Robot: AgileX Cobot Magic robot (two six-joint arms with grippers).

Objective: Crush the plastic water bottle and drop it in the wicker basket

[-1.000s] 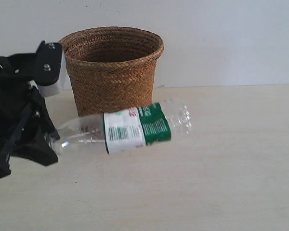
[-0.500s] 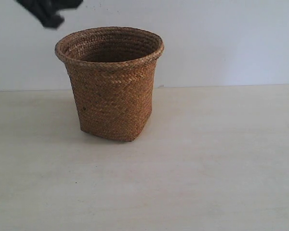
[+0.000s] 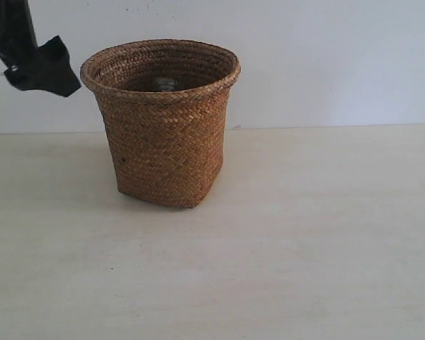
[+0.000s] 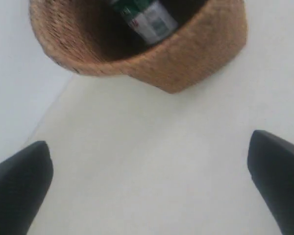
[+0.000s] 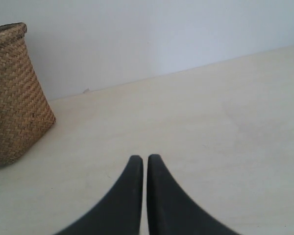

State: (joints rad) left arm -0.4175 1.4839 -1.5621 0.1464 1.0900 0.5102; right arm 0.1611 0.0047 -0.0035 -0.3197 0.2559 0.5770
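Note:
The brown wicker basket (image 3: pixel 163 120) stands on the table at the back left. The plastic water bottle (image 4: pixel 144 17) lies inside it, its green-and-white label showing in the left wrist view; a clear bit of the bottle (image 3: pixel 166 83) peeks over the rim in the exterior view. My left gripper (image 4: pixel 149 156) is open, fingers spread wide with only bare table between them; in the exterior view the left gripper (image 3: pixel 39 67) hangs high, to the left of the basket rim. My right gripper (image 5: pixel 145 159) is shut and empty, well above the table, with the basket (image 5: pixel 14 93) off to one side.
The pale wooden table (image 3: pixel 304 234) stretches in front of and to the right of the basket. A plain white wall (image 3: pixel 326 57) closes off the back.
The bottle, held low in front of the basket a second ago, now lies inside it. The left gripper rose above the basket's left side, opened and let go.

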